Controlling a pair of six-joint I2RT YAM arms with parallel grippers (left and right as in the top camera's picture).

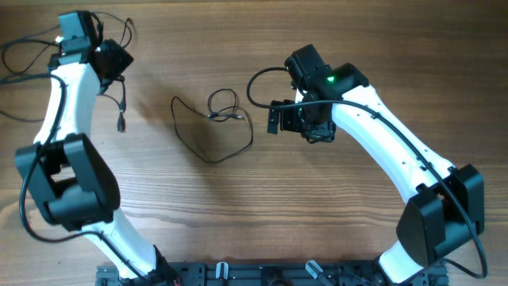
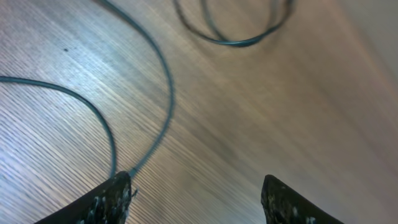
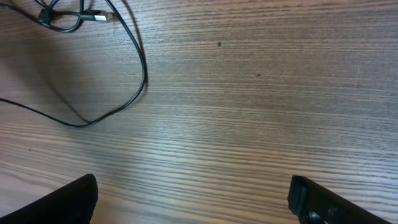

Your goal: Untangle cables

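Observation:
One thin black cable (image 1: 208,156) lies in a wide loop at the table's middle, with a small coil and plug (image 1: 223,107) at its top. It also shows in the right wrist view (image 3: 142,81). A second cable (image 1: 121,107) runs down from beside my left gripper (image 1: 119,62) and ends in a plug. More thin strands (image 1: 20,59) lie at the far left. My left gripper (image 2: 199,196) is open, with two strands (image 2: 165,93) running up to its left finger. My right gripper (image 1: 279,119) is open and empty (image 3: 193,199), just right of the middle loop.
Bare wooden table (image 1: 262,206) all round. The arms' bases and a black rail (image 1: 238,274) stand at the front edge. A thick black wire (image 1: 258,83) arcs off the right arm.

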